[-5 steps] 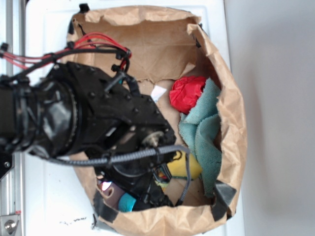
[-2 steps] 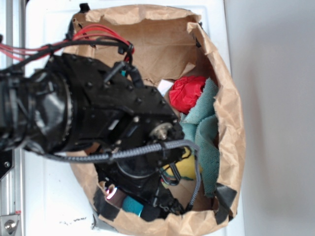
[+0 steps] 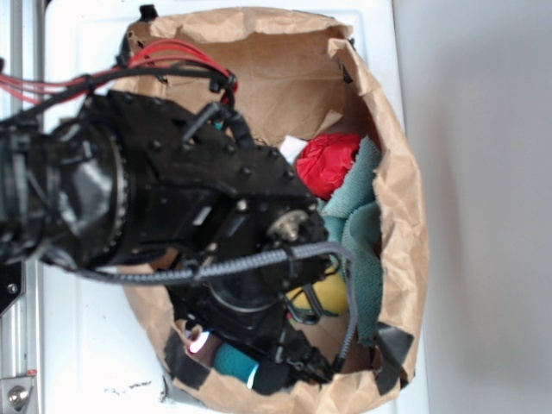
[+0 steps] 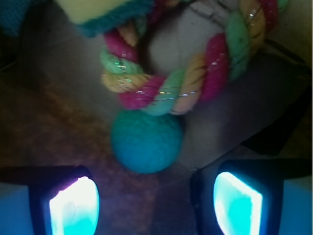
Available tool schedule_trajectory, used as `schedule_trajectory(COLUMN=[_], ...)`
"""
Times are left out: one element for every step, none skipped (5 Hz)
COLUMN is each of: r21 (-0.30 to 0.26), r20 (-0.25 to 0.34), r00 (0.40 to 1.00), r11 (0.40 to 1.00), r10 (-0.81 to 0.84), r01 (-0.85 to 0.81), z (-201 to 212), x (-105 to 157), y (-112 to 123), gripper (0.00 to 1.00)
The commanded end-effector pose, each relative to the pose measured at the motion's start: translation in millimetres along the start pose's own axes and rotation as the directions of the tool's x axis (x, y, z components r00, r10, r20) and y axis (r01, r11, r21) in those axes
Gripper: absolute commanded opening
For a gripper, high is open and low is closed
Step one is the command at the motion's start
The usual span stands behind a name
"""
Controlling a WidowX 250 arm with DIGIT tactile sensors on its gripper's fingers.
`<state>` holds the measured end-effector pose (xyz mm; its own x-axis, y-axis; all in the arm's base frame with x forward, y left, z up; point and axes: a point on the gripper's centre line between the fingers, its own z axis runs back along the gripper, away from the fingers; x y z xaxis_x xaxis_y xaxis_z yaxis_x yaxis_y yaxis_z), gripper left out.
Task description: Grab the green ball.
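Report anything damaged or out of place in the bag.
The paper bag is ragged: its inner wall is torn near the red cloth, and black tape patches its rim. The green ball lies intact ahead of the open gripper.

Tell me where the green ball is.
Wrist view: the green ball lies centred just ahead of the open claw, touching the twisted rope ring beyond it.

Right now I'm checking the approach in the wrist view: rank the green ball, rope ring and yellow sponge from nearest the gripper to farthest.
1. Green ball: just ahead of the open gripper, between its fingertips.
2. Rope ring: behind the ball, touching it.
3. Yellow sponge: farthest, top left edge.
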<state>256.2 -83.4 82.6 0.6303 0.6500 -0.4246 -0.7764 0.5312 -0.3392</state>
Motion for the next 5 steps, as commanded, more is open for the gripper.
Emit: schedule_trajectory(r21=[-0.084,-0.099,-0.089,-0.051,-0.019], r20=[0.041,0.044,0.075,0.104,0.121], r00=[0.999,0.995,0.990,0.989,0.989], r11=[0.996,0.991,0.990,0.994,0.996], r10=[0.035,0.095,0.119,0.106,0.089], r01=[-0.032,-0.090,-0.113,-0.101,-0.087], z=[10.9,10.8,7.3,1.9,-1.8], x=[13.2,16.6,29.5,40.3,44.0], y=[-23.2,-30.7,-28.6,-13.5,-1.2], gripper=[1.00,1.00,1.00,1.00,1.00])
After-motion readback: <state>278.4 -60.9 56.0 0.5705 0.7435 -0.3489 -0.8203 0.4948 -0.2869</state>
